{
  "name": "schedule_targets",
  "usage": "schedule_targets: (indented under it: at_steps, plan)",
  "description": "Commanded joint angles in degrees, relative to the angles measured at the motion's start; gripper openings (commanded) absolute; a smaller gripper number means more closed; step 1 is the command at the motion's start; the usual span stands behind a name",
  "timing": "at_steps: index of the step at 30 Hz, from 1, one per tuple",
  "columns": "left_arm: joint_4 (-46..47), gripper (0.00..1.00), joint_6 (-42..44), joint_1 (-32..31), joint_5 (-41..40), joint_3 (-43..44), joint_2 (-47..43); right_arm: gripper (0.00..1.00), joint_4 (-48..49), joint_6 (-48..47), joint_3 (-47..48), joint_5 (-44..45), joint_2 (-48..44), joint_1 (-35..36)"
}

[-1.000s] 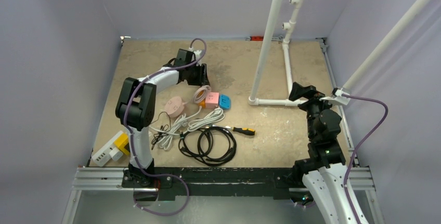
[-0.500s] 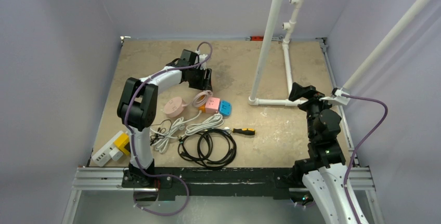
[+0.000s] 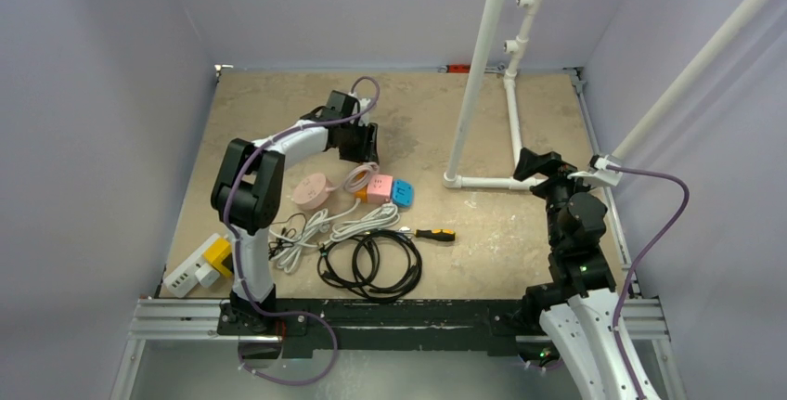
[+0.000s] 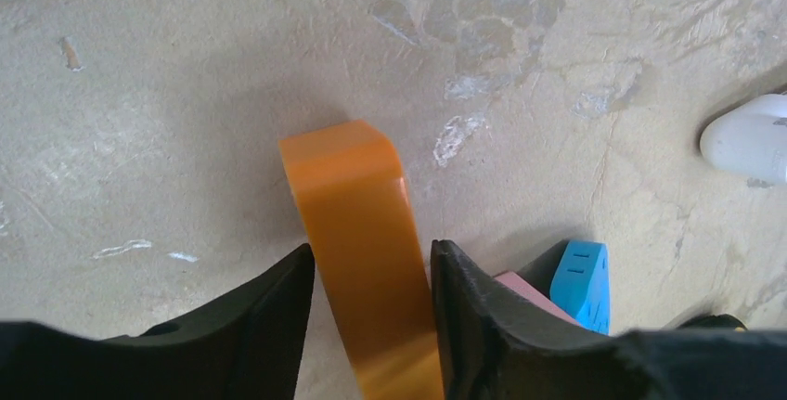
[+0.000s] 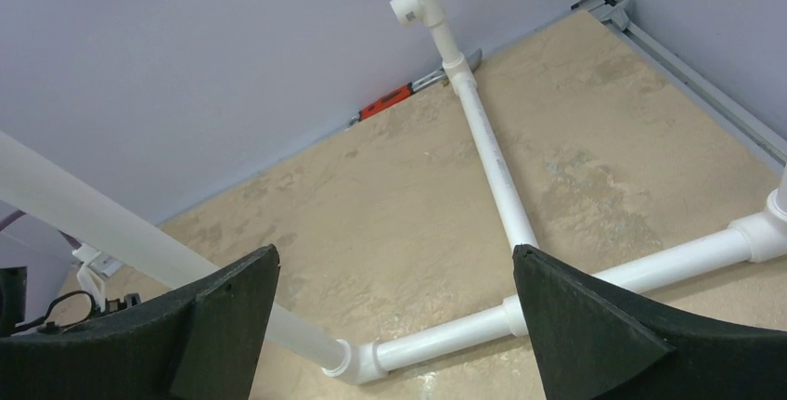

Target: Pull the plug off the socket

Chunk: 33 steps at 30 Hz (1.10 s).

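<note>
Plug (image 4: 353, 196), orange, task item.

Top view: left gripper (image 3: 364, 145) low over table (image 3: 520, 233), just beyond pink socket cube (image 3: 378, 187); plug too small to make out. Right gripper (image 3: 531, 164) well right of cube. Step judged: gripping plug. To do well: close jaws firmly on plug, then move off, away from cube, so plug stays held.

Left wrist view: plug between fingers, beside cube yet apart from it. Left finger touching, sliver of gap at right; pinched or loose, cannot tell.

Right wrist view: right gripper spread wide, nothing between jaws.
</note>
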Motion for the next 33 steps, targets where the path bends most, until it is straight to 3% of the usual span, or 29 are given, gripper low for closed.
schedule_targets:
  at_steps: [1,11,24,29,33]
  plan:
    - [-0.9,0.40,-1.1,-1.0,-1.6,-1.5,-0.5,0.99,1.0,-0.7,2.0,-0.1,0.3,-0.1]
    - [7.4,0.00,-8.4,-0.4,6.5,-7.0,-6.5,0.99,2.1,-2.7,2.0,-3.1,0.3,-0.1]
    - [23.0,0.00,-17.2,0.7,12.1,-17.0,-17.6,0.99,11.2,-6.6,-0.5,-34.1,4.6,0.0]
    - [27.4,0.00,-19.0,0.8,11.6,-19.4,-22.1,0.97,11.7,-3.0,-1.4,-42.2,7.6,-0.1]
    - [29.0,0.00,-20.1,0.8,12.6,-20.1,-22.8,0.94,18.6,3.7,-6.1,-50.9,7.8,0.1]
